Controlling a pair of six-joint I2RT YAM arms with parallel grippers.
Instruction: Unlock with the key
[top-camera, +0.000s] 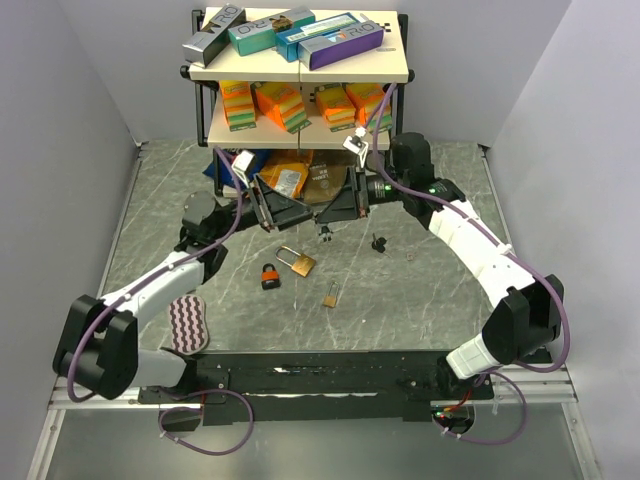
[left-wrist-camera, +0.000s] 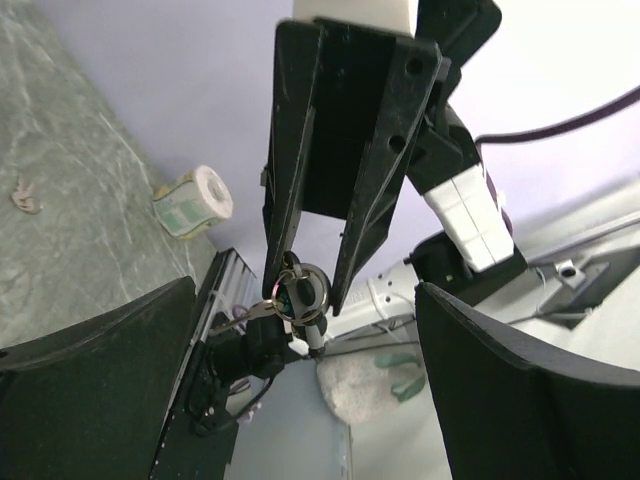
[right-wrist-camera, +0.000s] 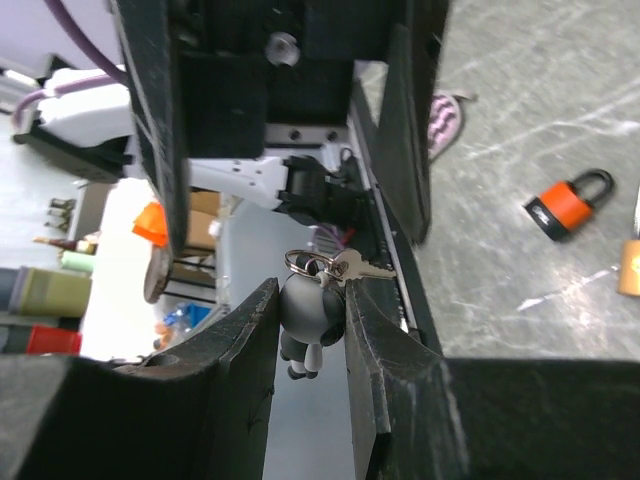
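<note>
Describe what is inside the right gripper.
The right gripper clamps a grey fob; its ring and key stick out. The fingers cover the fob's sides.

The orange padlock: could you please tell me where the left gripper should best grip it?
Probably take the orange padlock by its body, from above, jaws across its narrow sides: it lies flat on the table, and this leaves the shackle free.

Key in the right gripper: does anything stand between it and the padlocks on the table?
Nothing visible does. The right gripper holds the key by its grey fob, and only bare table lies between it and the brass padlock and orange padlock. The open left gripper is beside it.
</note>
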